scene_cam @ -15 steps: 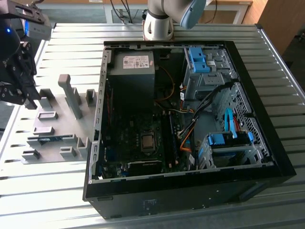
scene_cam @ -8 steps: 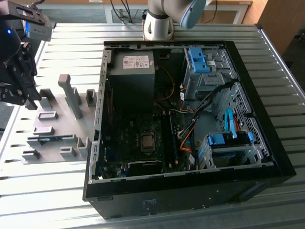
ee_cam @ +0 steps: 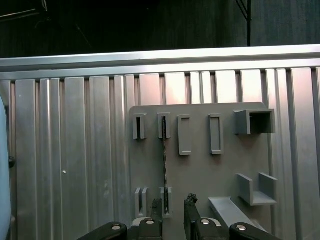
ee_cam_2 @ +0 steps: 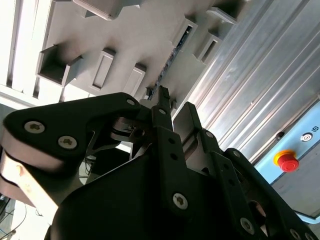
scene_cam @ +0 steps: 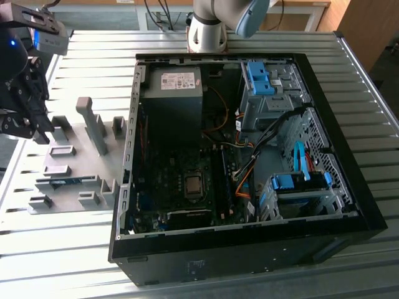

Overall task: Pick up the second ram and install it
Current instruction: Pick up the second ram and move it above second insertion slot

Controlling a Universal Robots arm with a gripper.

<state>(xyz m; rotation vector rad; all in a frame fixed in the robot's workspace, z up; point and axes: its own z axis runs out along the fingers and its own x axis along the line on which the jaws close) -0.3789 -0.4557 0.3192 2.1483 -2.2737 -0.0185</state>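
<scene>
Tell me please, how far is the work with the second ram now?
Done: nothing yet that shows; the second ram stands on edge in the grey fixture, not lifted. In hand: the gripper hangs open over the fixture near the ram, holding nothing. Left: the pick-up and the install in the open computer case.

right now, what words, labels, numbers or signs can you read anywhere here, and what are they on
Nothing reads clearly.
White sticker on the power supply: print too small.
Small mark on the computer case's outer wall: too blurred.
Round symbol beside the red stop button on the blue panel: no legible letters.
</scene>
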